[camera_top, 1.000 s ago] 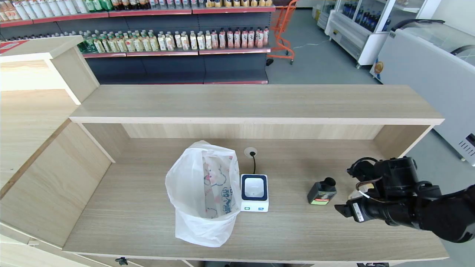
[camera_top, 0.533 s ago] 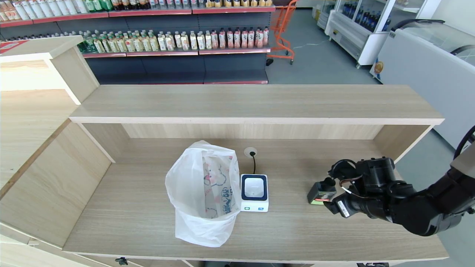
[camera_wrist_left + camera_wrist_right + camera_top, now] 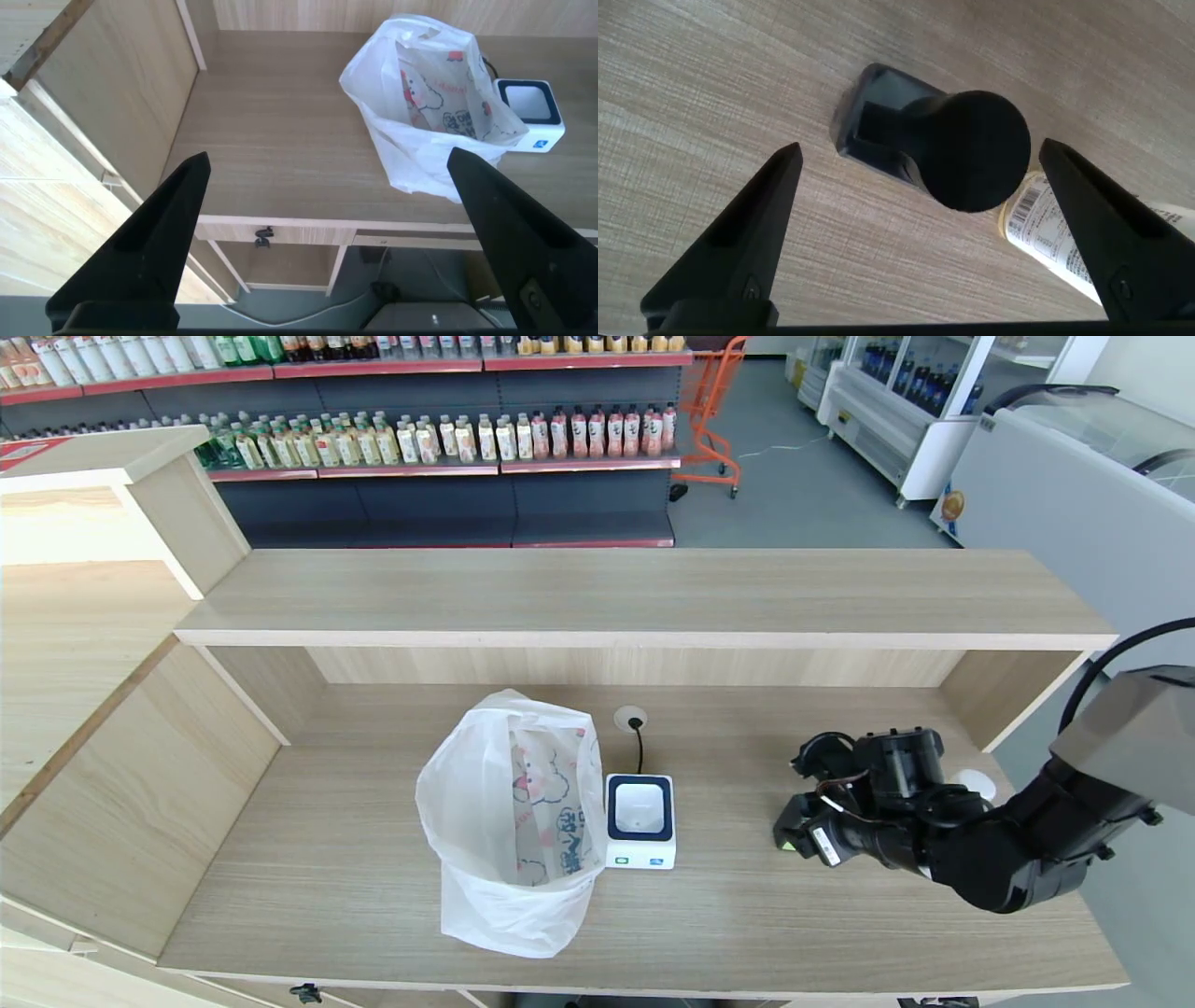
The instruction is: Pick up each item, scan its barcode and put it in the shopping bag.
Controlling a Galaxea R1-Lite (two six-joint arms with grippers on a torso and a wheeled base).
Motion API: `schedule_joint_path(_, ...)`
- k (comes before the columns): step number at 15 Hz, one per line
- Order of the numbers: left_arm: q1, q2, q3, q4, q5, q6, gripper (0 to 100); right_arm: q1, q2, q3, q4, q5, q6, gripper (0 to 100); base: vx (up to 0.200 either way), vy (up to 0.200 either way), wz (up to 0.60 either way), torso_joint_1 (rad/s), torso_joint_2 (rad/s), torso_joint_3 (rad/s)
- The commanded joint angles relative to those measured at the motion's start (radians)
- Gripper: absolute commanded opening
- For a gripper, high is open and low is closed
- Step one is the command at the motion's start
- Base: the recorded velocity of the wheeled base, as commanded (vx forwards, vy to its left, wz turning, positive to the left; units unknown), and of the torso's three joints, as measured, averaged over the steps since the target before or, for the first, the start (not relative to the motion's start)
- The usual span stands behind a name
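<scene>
A small dark bottle (image 3: 878,121) with a round black cap stands on the counter (image 3: 728,915), right of the scanner (image 3: 639,819). My right gripper (image 3: 801,823) is open and hangs over it, one finger on each side of the cap, not touching. In the head view the gripper hides most of the bottle. A pale item with a barcode label (image 3: 1046,233) lies just beyond the bottle. The white shopping bag (image 3: 509,821) stands open left of the scanner. My left gripper (image 3: 329,157) is open and holds nothing, high above the counter's front edge, with the bag (image 3: 420,103) ahead of it.
A raised shelf (image 3: 644,593) runs along the back of the counter, with side walls at both ends. The scanner's cable (image 3: 639,742) runs to a hole behind it. A white round object (image 3: 976,784) sits near the right wall.
My right arm has swung left across the counter and now covers the dark bottle, which stood uncovered a second ago. The bag, scanner and bottle have not moved.
</scene>
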Motion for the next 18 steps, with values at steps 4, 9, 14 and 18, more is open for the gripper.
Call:
schedule_joint_path(4, 0.0, 0.002, 0.0, 0.0, 0.001, 0.0, 100, 0.029, 0.082, -0.074, -0.006, 0.001, 0.001, 100, 0.0, 0.0, 0.0, 0.0, 0.0, 0.0)
schedule_joint_path(9, 0.0, 0.002, 0.0, 0.0, 0.001, 0.0, 100, 0.044, 0.103, -0.094, -0.006, 0.001, 0.004, 100, 0.0, 0.0, 0.0, 0.0, 0.0, 0.0)
schedule_joint_path(14, 0.0, 0.002, 0.0, 0.0, 0.001, 0.0, 100, 0.072, 0.122, -0.097, -0.056, 0.003, 0.012, 0, 0.0, 0.0, 0.0, 0.0, 0.0, 0.0)
schedule_joint_path(18, 0.0, 0.002, 0.0, 0.0, 0.001, 0.0, 100, 0.075, 0.099, -0.018, -0.093, 0.001, 0.035, 0, 0.0, 0.0, 0.0, 0.0, 0.0, 0.0)
